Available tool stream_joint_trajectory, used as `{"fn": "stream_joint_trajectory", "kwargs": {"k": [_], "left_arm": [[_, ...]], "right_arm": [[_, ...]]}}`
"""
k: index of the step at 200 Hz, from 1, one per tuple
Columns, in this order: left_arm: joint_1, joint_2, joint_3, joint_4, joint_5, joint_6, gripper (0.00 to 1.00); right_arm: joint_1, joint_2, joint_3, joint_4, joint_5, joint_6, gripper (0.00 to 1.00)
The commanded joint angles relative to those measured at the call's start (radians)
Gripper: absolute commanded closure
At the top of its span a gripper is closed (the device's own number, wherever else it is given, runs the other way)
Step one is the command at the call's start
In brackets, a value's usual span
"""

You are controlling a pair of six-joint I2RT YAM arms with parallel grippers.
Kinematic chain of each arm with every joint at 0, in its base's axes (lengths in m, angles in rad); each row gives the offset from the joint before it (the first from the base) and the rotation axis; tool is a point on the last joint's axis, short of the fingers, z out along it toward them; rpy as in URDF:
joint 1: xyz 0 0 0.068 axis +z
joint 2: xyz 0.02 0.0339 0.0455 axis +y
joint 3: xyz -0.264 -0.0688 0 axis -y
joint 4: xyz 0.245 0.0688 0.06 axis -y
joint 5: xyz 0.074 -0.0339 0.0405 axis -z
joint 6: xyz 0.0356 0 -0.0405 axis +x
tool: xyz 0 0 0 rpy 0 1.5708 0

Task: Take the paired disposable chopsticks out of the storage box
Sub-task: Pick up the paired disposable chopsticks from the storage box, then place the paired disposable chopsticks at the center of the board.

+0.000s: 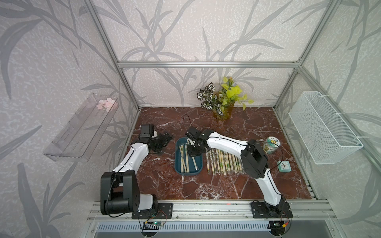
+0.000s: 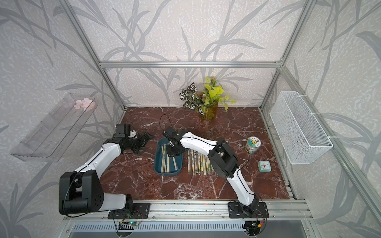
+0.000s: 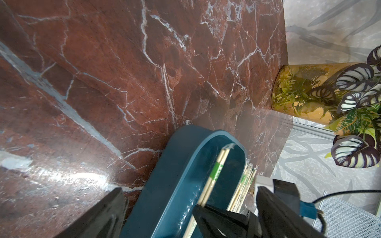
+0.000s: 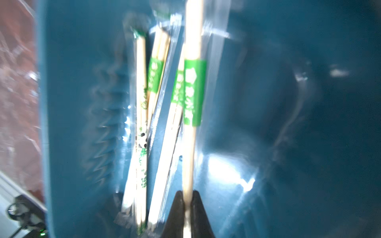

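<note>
Right gripper (image 4: 187,201) at the lens in its wrist view: black fingertips (image 4: 177,208) pinched tight on 1 held chopstick pair (image 4: 194,92), clear-wrapped and green-banded, running straight away from the jaws along the storage box (image 4: 68,103). Held pair inside the box outline; lifted off the floor or resting on it, not discernible through the blur. Next to it on the teal floor, about 3 loose chopstick pairs (image 4: 142,115), overlapping, 1 with a panda print.

In a top view, same box (image 1: 176,162) near the middle of the red marble table (image 1: 257,185), long side pointing away from the arm bases. Just right of the box, row of chopstick pairs (image 1: 222,162) laid side by side on the table, partly under the right arm.

Left gripper (image 1: 167,144) beside the box's far left corner, jaws spread wide.

Other containers: amber glass vase (image 1: 223,115) with artificial plants at the back wall; printed round tub (image 1: 272,145), contents not visible; white wire basket (image 1: 325,131) on the right wall; clear shelf (image 1: 76,131) with pink flowers (image 1: 106,104).
</note>
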Motion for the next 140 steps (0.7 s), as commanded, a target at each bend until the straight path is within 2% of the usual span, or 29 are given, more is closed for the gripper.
{"fn": "stream_joint_trajectory", "kwargs": {"k": [1, 68, 97, 140], "left_arm": [[0.005, -0.022, 0.007, 0.011, 0.022, 0.018, 0.0], [-0.027, -0.044, 0.016, 0.016, 0.051, -0.009, 0.0], [-0.097, -0.047, 0.027, 0.012, 0.029, -0.026, 0.0], [-0.251, -0.022, 0.051, 0.019, -0.019, -0.058, 0.0]], "right_arm": [[-0.024, -0.066, -0.043, 0.069, -0.034, 0.03, 1.0], [-0.135, -0.26, -0.181, 0.114, -0.054, 0.017, 1.0], [-0.227, -0.362, -0.297, 0.11, -0.043, -0.027, 1.0], [-0.399, -0.476, -0.465, 0.077, 0.016, -0.114, 1.0]]}}
